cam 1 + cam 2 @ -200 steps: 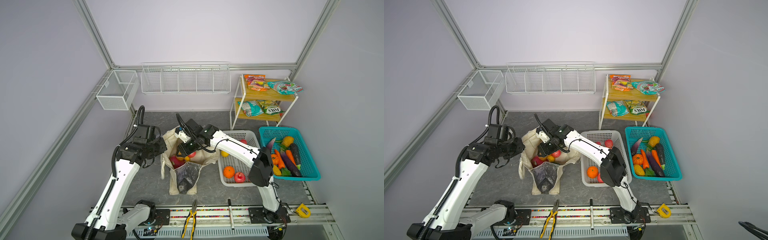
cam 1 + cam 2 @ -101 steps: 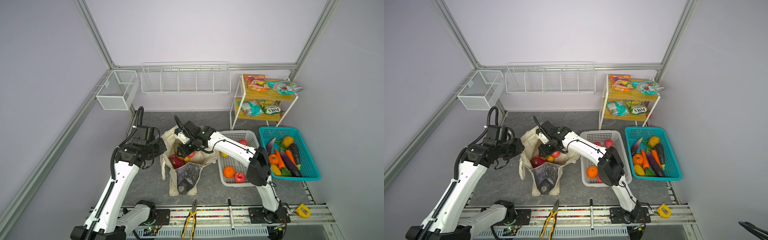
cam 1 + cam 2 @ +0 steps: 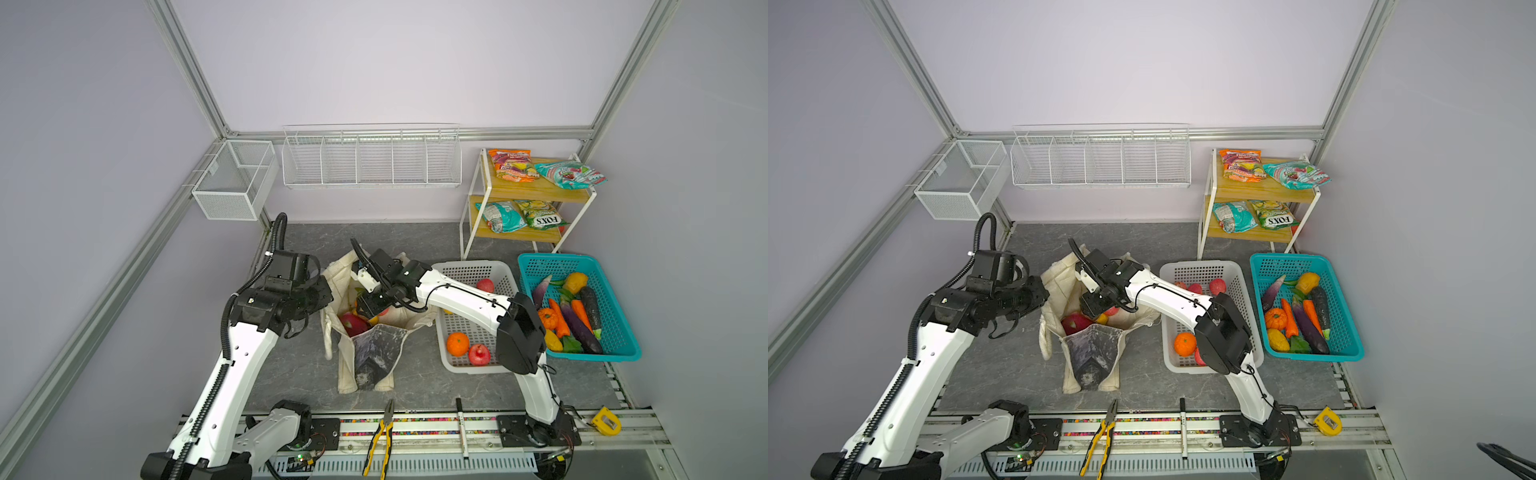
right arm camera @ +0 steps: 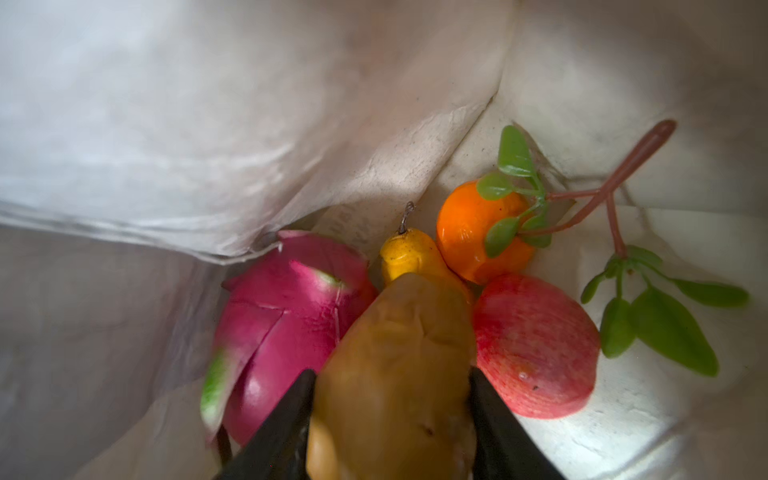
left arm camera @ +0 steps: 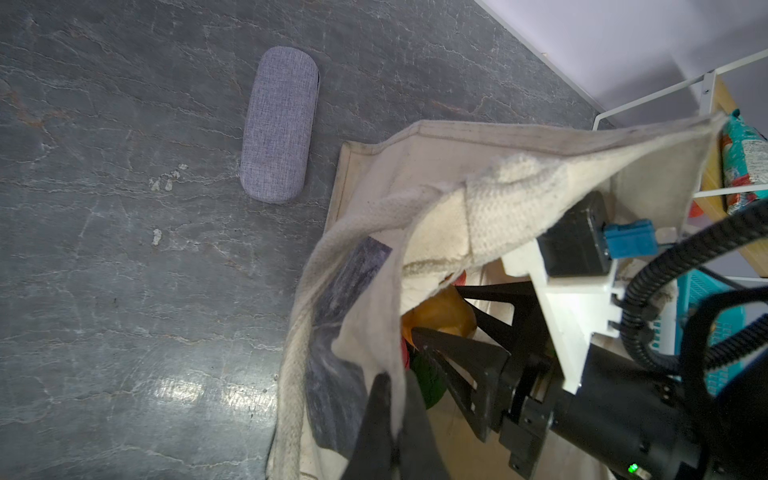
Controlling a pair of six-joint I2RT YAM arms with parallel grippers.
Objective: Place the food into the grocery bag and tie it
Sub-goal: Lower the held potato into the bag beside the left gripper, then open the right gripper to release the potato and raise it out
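In bag (image 3: 376, 353) — potato (image 4: 399, 374) btwn R jaws.

Right gripper (image 4: 391, 374): inside the bag (image 4: 208, 124). The potato (image 4: 399, 332) fills the gap between its fingers. Directly ahead, the dragon fruit (image 4: 282, 316), pear (image 4: 405, 253), orange (image 4: 465, 237) and apple (image 4: 536, 345) lie packed together, with no passage between them. Past the apple, a sprig (image 4: 665, 328) lies on bare bag floor, which is free room. The cloth wall stands close on the dragon fruit side.

Left gripper (image 5: 395, 376): clamped on the bag rim. The right gripper fills the bag mouth beside it. Outward from the bag the table (image 5: 124, 291) is bare, with one case (image 5: 278, 124) lying on it.
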